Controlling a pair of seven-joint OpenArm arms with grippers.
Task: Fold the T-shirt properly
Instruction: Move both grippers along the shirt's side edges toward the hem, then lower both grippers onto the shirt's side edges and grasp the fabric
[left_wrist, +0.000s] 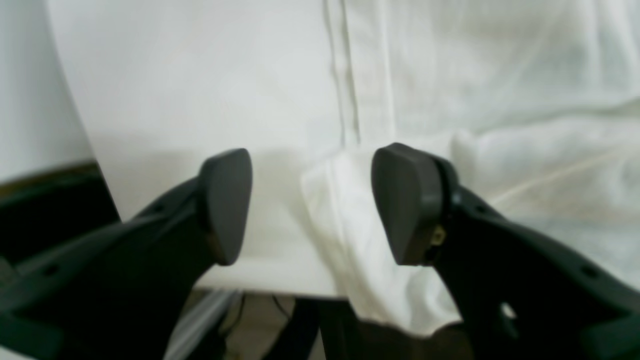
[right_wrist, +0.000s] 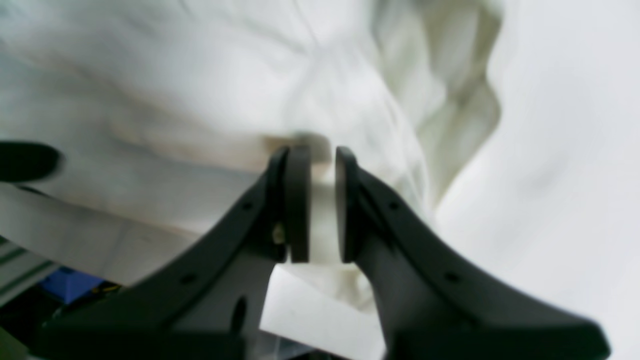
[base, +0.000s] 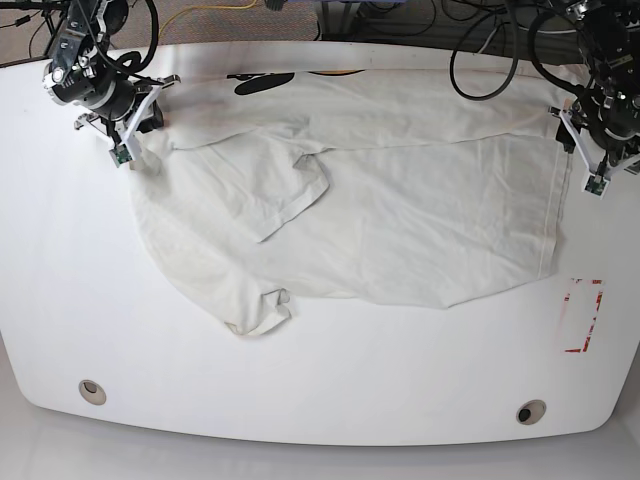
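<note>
Nearest us, the T-shirt (base: 400, 220) lies spread, print side down, across the white table (base: 300, 400), one sleeve folded inward. At its far hem corner our left gripper (left_wrist: 310, 205) has its jaws released, cloth lying loose between them. Our right gripper (right_wrist: 322, 205) is slightly open above the far shoulder edge. We judge one fold just laid; next, regrasp.

Right end effector (right_wrist: 322, 202) above T-shirt (right_wrist: 175, 100) with pads slightly apart.
</note>
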